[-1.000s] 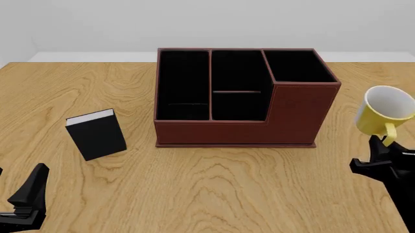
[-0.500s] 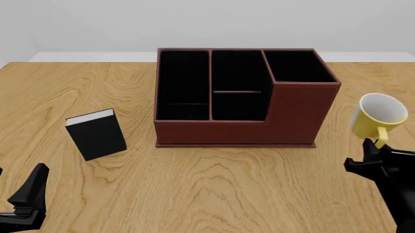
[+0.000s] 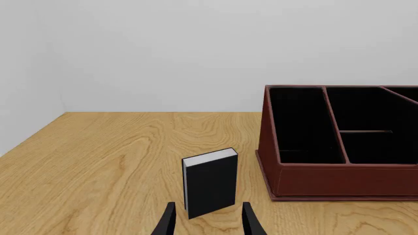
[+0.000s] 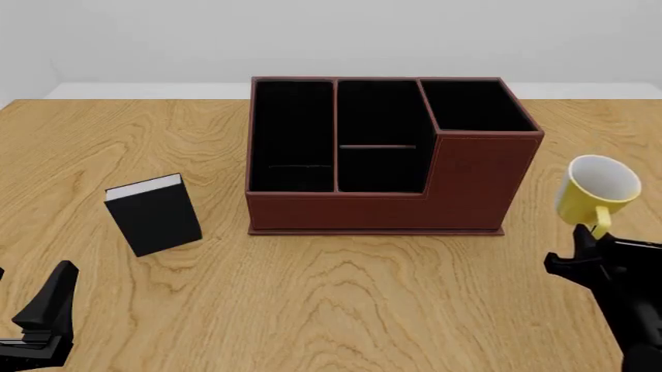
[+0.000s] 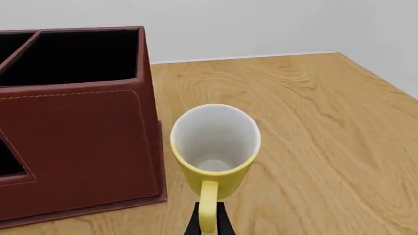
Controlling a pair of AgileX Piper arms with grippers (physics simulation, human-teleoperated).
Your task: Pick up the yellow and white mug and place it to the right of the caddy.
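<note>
The yellow and white mug (image 4: 597,191) (image 5: 216,152) hangs tilted above the table, just right of the caddy (image 4: 388,159) (image 5: 72,122). My right gripper (image 4: 594,235) (image 5: 207,220) is shut on the mug's yellow handle, below the cup. The caddy, reddish-brown with black compartments, stands at the middle of the table and also shows in the left wrist view as the caddy (image 3: 339,142). At the near left my left gripper (image 4: 46,314) (image 3: 205,220) is open and holds nothing.
A small black book (image 4: 154,214) (image 3: 210,182) with white pages stands left of the caddy, just ahead of my left gripper. The wooden table (image 4: 342,302) runs to a far edge against a pale wall, and its right edge lies near the mug.
The right gripper has carried the mug a little to the left and lower, closer to the caddy's right side. The left arm has stayed still.
</note>
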